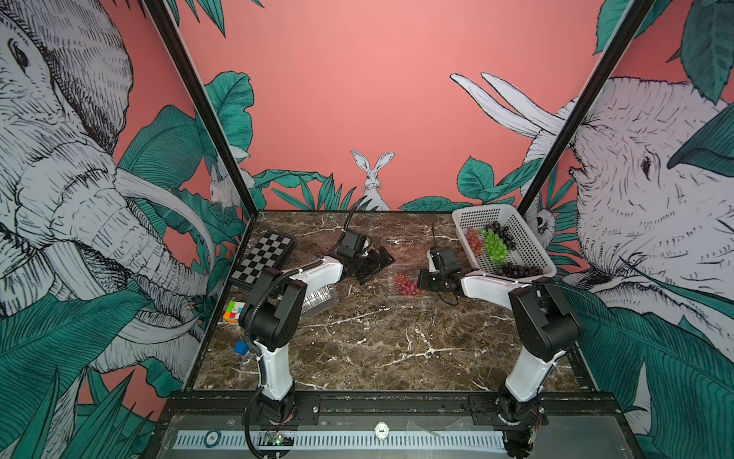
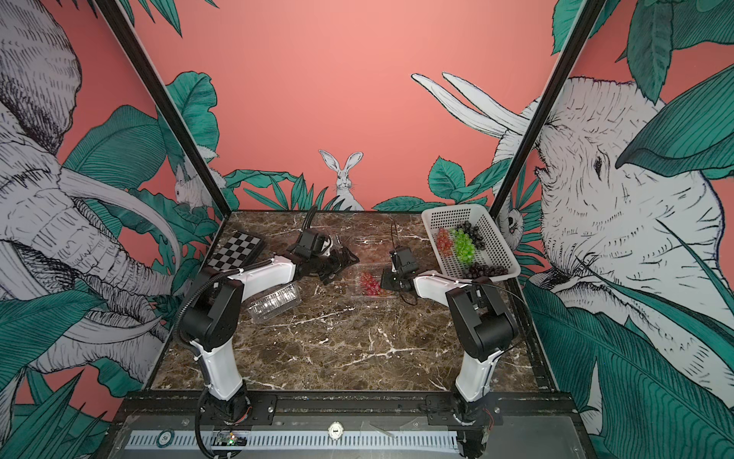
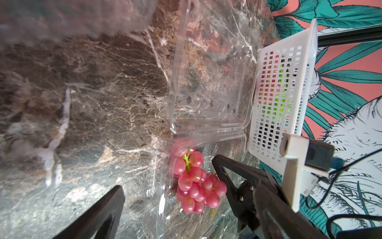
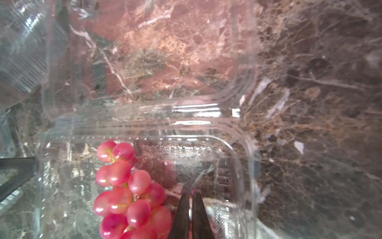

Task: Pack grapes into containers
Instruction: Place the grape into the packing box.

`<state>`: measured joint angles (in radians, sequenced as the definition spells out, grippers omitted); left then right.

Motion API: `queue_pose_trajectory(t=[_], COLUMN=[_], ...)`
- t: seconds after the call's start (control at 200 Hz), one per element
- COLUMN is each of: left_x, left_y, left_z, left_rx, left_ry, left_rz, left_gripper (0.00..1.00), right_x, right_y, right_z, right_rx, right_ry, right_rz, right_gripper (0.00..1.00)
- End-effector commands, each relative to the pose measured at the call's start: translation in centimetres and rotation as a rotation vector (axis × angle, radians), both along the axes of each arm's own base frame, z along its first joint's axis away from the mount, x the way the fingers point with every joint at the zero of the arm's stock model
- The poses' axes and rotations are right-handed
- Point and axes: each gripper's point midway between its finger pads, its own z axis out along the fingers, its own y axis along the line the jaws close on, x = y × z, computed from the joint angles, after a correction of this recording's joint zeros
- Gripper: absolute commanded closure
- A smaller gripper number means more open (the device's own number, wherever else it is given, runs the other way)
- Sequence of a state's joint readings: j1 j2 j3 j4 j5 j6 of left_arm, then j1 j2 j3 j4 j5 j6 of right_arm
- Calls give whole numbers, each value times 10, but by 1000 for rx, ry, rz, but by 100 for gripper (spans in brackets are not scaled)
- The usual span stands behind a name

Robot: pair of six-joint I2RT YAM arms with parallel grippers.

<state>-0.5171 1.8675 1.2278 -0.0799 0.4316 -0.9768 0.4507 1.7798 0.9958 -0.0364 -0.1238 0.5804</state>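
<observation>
– One closed clear container (image 2: 274,303) lies nearest, under the left arm.
– And the open container (image 1: 393,295)?
– Mid-table, with the red bunch (image 1: 406,283) inside. The right gripper (image 4: 190,195) reaches in beside those grapes, jaws pressed together. The left gripper (image 1: 377,271) gapes wide at its other side, holding nothing.
– Farther back?
– The white basket (image 1: 484,208) holds a green bunch (image 1: 494,244), with red and dark ones beside it.

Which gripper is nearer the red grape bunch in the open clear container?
Right. The right gripper, shut, has its tips just beside the red grapes in the container; the left gripper, open, is outside the container, on its opposite side.
</observation>
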Motion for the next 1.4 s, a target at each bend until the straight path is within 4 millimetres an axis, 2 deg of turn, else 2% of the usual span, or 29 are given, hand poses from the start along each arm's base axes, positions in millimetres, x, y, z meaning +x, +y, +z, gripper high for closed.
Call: queue_pose_trajectory(t=[0.0,0.23,0.525,0.855,0.97,1.065,1.13,1.135,1.15,1.205,1.25,1.395], left_x=[5,5,2,3,4,5,4,4,4,3,2,1], left_y=[-4,-4,-3,-4,-6,-9,-12,-12,-12,-16,-18,-28], left_z=[10,11,10,11,14,20,25,25,27,33,37,49], left_rx=[-23,-23,-14,-16,-18,-18,-9,-9,-6,-3,-1,-6], left_ry=[-13,-15,-12,-14,-18,-31,-43,-44,-49,-62,-69,-95], left_rz=[-1,-4,-9,-12,-20,-35,-50,-51,-55,-69,-79,-107], left_gripper=[0,0,0,0,1,0,0,0,0,0,0,1], right_x=[4,8,13,18,20,24,28,28,28,32,36,46], right_y=[-12,-11,-3,-6,-10,-23,-35,-37,-40,-54,-65,-113], right_z=[5,19,41,67,83,102,106,118,123,132,138,141], right_rx=[-72,-101,-86,-101,-140,-203,-242,-235,-234,-237,-242,-283], right_ry=[-40,-85,-127,-180,-210,-254,-262,-285,-295,-304,-309,-293], right_rz=[-14,-1,10,12,21,14,0,-7,-12,-43,-71,-195], right_gripper=[100,100,74,50,42,26,16,14,12,5,2,2])
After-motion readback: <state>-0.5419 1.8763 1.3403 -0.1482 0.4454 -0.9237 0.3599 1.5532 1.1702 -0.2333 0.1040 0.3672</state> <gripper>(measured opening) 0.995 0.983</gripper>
